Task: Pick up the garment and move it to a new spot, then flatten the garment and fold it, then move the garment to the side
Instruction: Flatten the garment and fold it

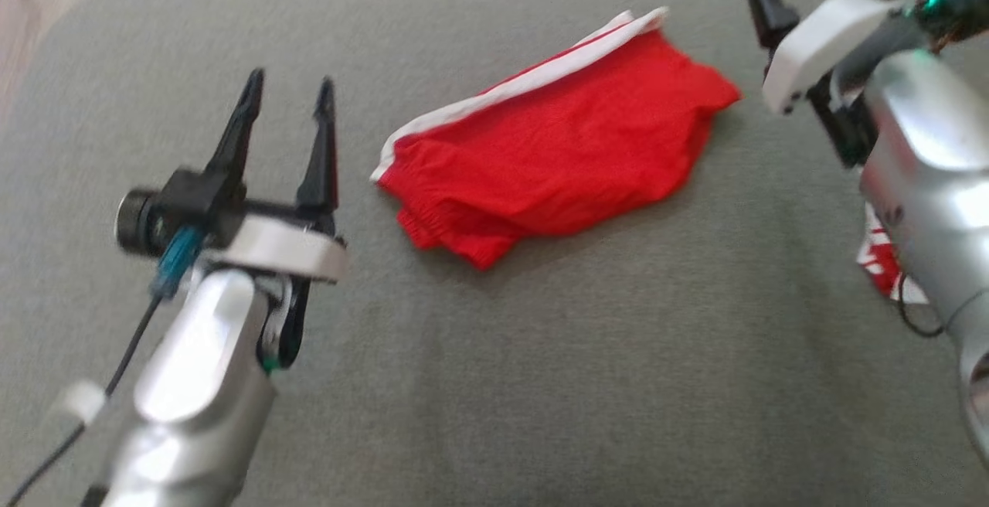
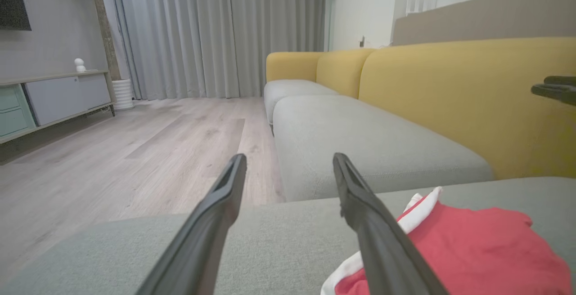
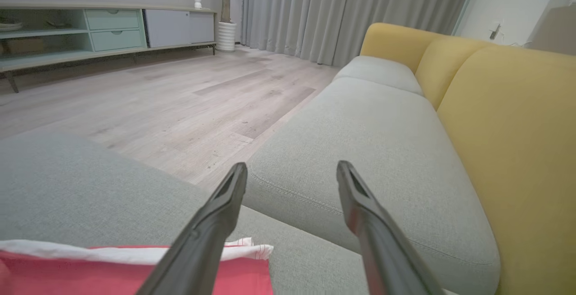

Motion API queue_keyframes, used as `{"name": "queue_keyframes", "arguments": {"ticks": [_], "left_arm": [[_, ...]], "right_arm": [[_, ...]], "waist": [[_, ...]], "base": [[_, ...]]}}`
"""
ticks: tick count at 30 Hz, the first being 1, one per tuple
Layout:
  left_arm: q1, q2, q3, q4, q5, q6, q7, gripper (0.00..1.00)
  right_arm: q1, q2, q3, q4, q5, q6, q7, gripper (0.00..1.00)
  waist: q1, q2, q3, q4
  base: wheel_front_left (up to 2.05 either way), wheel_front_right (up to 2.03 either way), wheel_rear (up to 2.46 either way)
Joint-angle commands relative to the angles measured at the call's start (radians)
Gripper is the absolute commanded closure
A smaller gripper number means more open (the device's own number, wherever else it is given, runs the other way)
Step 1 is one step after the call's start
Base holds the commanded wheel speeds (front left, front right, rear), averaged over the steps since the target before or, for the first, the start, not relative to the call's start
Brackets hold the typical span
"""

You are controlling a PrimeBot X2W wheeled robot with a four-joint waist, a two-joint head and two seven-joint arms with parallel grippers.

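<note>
Garment (image 1: 556,144): red with a white band, lying rumpled on the grey cushion (image 1: 541,368), in its far half. Your left fingers (image 1: 318,144) stand spread wide and hold nothing, just off the garment's left end. Your right fingers (image 3: 216,227) are spread wide too, also empty, off its right end, with the yellow backrest (image 3: 517,128) to their right in the wrist view. Neither pair touches the cloth. Wood floor (image 3: 157,88) lies beyond the cushion.

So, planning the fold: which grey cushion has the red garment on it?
The nearest grey cushion, beneath the left gripper; the red garment lies on it. The middle cushion and far cushion lie beyond.
</note>
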Motion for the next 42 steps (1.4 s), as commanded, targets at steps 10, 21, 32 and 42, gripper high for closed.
{"name": "queue_keyframes", "arguments": {"ticks": [10,21,32,42], "left_arm": [[0.22,0.004,0.182,-0.218,0.053,0.022,-0.008,0.0],[0.433,-0.084,0.25,-0.259,0.135,-0.035,-0.008,0.0],[0.42,-0.124,0.258,-0.238,0.205,-0.098,-0.008,0.0],[0.378,-0.147,0.201,-0.192,0.261,-0.134,-0.008,0.0]], "right_arm": [[0.325,-0.023,-0.241,-0.338,-0.116,0.007,-0.02,0.0],[0.766,0.126,-0.542,-0.607,-0.342,0.007,-0.02,0.0],[0.771,0.181,-0.63,-0.606,-0.342,0.007,0.024,0.0],[0.631,0.221,-0.746,-0.468,-0.06,0.007,0.143,0.0]], "waist": [[0.0003,0.0,-0.125,-0.104],[0.0003,0.0,-0.171,-0.125],[0.0003,0.0,-0.117,-0.053],[0.0003,0.0,-0.033,0.081]], "base": [[0.0,0.0,0.0],[0.0,0.0,0.0],[0.0,0.0,0.0],[0.0,0.0,0.0]]}}
